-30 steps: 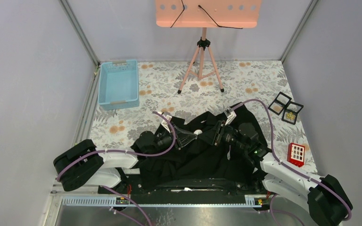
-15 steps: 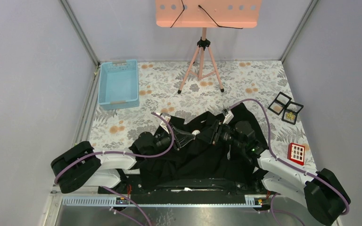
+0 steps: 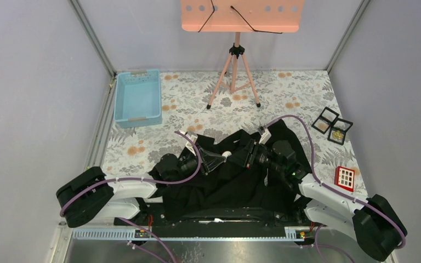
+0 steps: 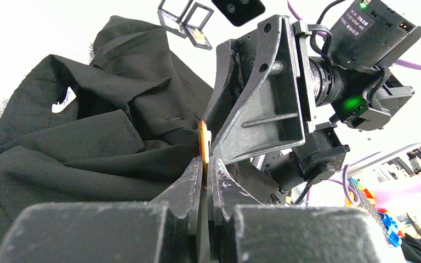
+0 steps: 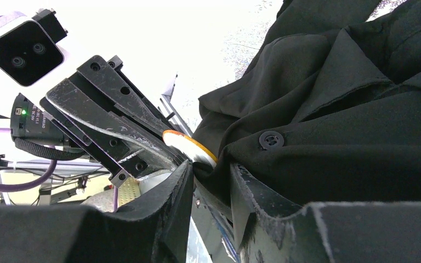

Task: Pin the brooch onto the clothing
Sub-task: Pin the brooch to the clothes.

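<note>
The black shirt (image 3: 235, 178) lies crumpled on the floral table between my arms. My left gripper (image 3: 218, 159) is shut on the brooch (image 3: 228, 154), a small round white disc with an orange rim. In the left wrist view the brooch (image 4: 202, 141) stands edge-on in the left gripper (image 4: 204, 160), right beside the right gripper's fingers (image 4: 263, 109). In the right wrist view the right gripper (image 5: 211, 167) pinches a fold of shirt fabric (image 5: 329, 137) near a black button (image 5: 271, 139). There the brooch (image 5: 189, 147) touches that fold.
A light blue basket (image 3: 138, 97) stands at the back left. A pink music stand on a tripod (image 3: 234, 71) is at the back centre. Two black display cases (image 3: 332, 125) and a red box (image 3: 344, 179) sit to the right of the shirt.
My right gripper has turned a little but stayed beside the left gripper at the brooch. The left arm has shifted slightly.
</note>
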Available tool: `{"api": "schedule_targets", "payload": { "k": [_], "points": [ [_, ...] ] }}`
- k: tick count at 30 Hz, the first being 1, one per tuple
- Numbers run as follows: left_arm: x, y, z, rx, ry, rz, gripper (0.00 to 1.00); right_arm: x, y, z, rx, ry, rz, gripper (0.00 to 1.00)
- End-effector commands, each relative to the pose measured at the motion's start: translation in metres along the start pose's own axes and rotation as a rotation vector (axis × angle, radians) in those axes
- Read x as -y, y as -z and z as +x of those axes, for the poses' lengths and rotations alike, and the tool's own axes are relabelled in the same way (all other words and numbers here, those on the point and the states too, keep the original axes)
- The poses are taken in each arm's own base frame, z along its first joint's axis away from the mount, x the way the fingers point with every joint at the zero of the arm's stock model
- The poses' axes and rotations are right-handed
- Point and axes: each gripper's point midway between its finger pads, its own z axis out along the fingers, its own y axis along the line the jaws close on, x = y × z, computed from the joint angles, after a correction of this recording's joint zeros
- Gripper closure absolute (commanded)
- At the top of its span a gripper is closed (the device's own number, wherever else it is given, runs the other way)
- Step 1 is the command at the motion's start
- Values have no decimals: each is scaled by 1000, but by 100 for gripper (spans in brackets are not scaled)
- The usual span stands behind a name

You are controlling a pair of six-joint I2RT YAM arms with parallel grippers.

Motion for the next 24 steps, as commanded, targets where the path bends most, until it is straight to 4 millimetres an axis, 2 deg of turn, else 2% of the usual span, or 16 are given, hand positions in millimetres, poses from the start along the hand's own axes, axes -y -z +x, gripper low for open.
{"api": "schedule_targets", "payload": {
  "k": [1,7,11,14,24],
  "points": [
    [48,3,-21,58,-32,201,100,16,-5,-25,108,4,95,64],
    [52,1,-19,39,-39,223,100,4,-8,-23,78,31,36,64],
    [51,-3,-15,15,-17,220,100,-15,-6,-23,71,103,-63,64],
    [51,-5,-14,16,14,219,100,-21,-2,-23,70,137,-88,64],
    [59,0,-20,53,8,267,100,3,-3,-17,46,74,31,65]
  ]
}}
